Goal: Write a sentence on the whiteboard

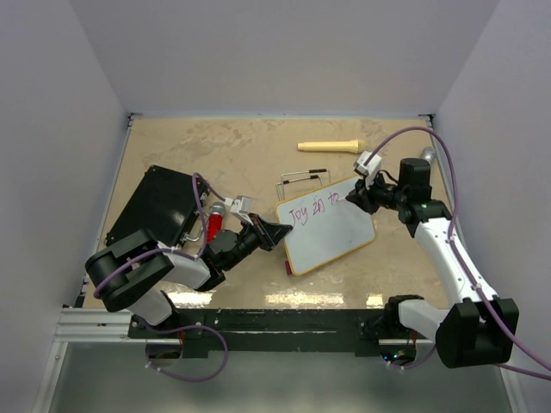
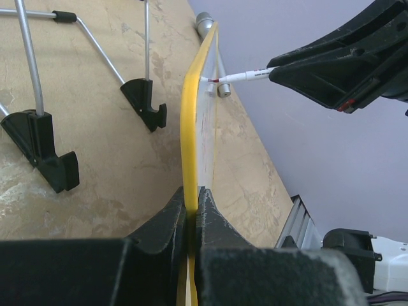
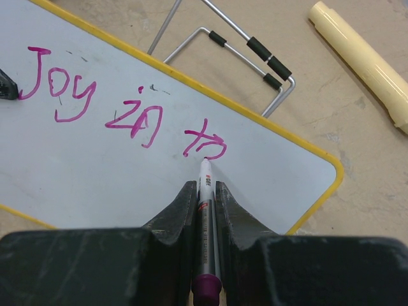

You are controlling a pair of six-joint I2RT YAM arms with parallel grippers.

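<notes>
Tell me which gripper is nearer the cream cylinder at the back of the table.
Right. The right gripper, jaws shut on the marker, writes at the whiteboard's far corner, just short of the cream cylinder. The left gripper clamps the board's opposite edge, farther off.

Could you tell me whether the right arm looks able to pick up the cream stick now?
Probably not to grasp it: the right gripper is shut on the marker, though the cream stick lies nearby, unobstructed.
</notes>
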